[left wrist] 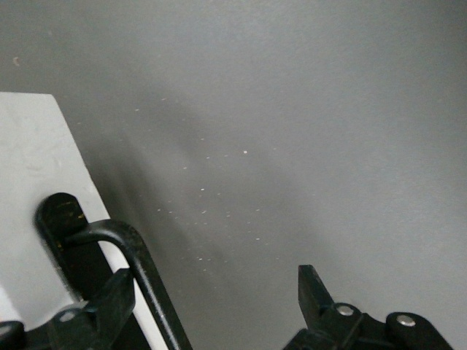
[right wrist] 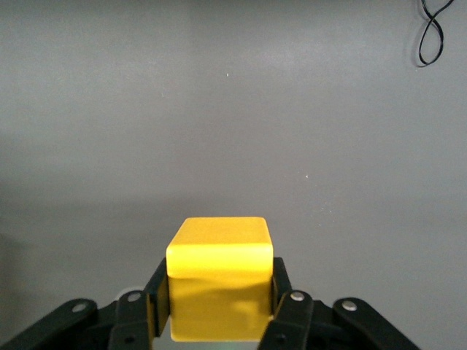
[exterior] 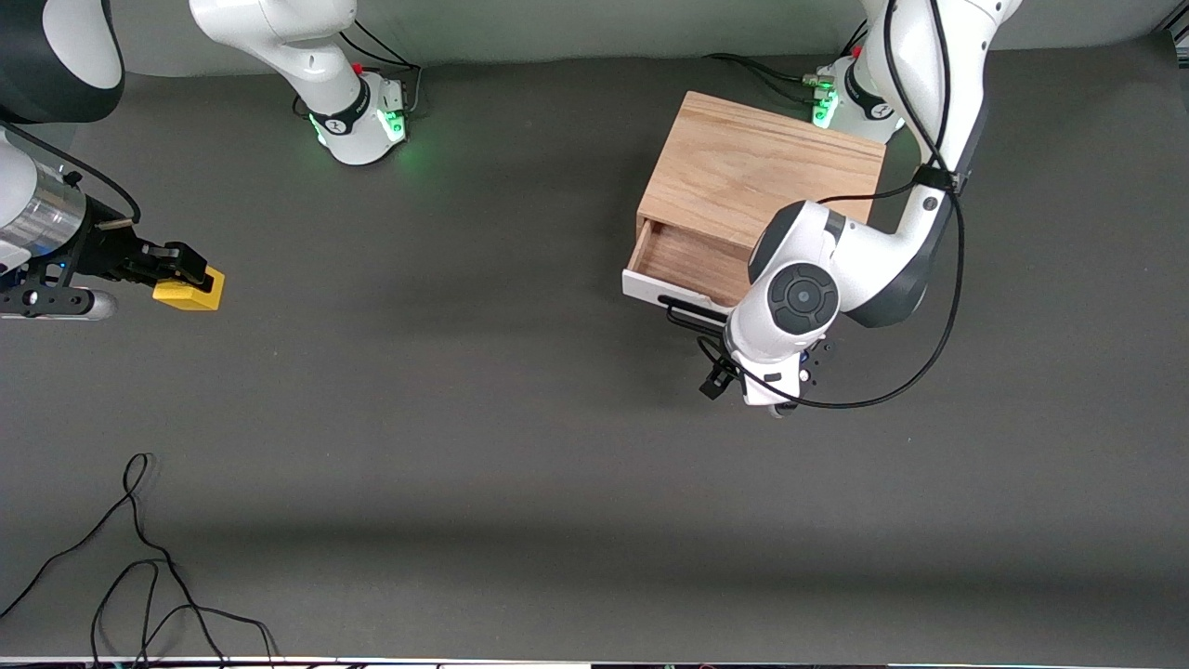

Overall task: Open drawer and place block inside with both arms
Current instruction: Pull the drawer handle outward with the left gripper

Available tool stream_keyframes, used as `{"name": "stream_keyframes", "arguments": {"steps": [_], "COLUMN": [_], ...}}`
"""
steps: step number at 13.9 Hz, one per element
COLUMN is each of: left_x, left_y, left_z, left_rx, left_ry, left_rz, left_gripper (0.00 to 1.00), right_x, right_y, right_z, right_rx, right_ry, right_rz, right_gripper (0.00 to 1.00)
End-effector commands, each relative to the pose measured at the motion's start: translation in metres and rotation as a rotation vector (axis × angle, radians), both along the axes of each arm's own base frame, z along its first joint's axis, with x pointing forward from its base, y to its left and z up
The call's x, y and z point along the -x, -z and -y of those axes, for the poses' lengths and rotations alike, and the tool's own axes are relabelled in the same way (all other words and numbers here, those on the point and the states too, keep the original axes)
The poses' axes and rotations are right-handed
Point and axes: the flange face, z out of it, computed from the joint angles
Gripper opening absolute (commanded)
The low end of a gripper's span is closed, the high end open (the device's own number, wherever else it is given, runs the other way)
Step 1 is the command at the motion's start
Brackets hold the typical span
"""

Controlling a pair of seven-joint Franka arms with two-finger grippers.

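The drawer [exterior: 685, 263] stands partly pulled out of the light oak cabinet [exterior: 762, 167], its wood interior showing. Its white front panel [left wrist: 36, 182] carries the black wire handle [left wrist: 139, 270]. My left gripper [left wrist: 215, 299] is open around that handle; the bar lies close to one finger [left wrist: 109, 302] and the other finger [left wrist: 314, 292] is well apart. In the front view the left arm's hand [exterior: 785, 316] covers most of the handle. At the right arm's end of the table, my right gripper [right wrist: 219, 310] is shut on the yellow block [right wrist: 219, 270], high over the mat [exterior: 190, 290].
A loose black cable [exterior: 139, 557] lies on the dark mat near the front camera at the right arm's end; its loop also shows in the right wrist view [right wrist: 430, 36]. A wide stretch of bare mat [exterior: 446, 307] separates the block from the drawer.
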Motion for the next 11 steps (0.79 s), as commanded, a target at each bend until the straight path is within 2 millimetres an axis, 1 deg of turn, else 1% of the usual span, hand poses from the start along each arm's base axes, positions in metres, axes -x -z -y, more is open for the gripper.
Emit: {"name": "stream_keyframes", "arguments": {"steps": [1, 4, 8, 9, 10, 11], "left_x": [-0.006, -0.013, -0.016, -0.016, -0.015, -0.014], "left_y": [-0.015, -0.022, -0.031, -0.037, -0.051, -0.070], "left_z": [0.005, 0.005, 0.008, 0.007, 0.006, 0.006], "left_rx": [0.040, 0.104, 0.126, 0.127, 0.134, 0.146], "left_ry": [0.006, -0.039, -0.047, -0.052, -0.054, -0.052], "left_rz": [0.066, 0.101, 0.138, 0.141, 0.157, 0.182], "left_gripper": [0.99, 0.99, 0.99, 0.99, 0.99, 1.00], "right_x": [0.004, 0.004, 0.004, 0.004, 0.004, 0.004], "right_y": [-0.003, -0.003, -0.003, -0.003, -0.003, -0.003], "right_z": [0.000, 0.000, 0.000, 0.000, 0.000, 0.000], "right_rx": [0.016, 0.016, 0.016, 0.016, 0.016, 0.016], "right_ry": [0.019, 0.019, 0.019, 0.019, 0.019, 0.019], "right_rz": [-0.001, -0.001, -0.001, -0.001, -0.001, -0.001], "right_gripper": [0.31, 0.31, 0.31, 0.31, 0.31, 0.31]}}
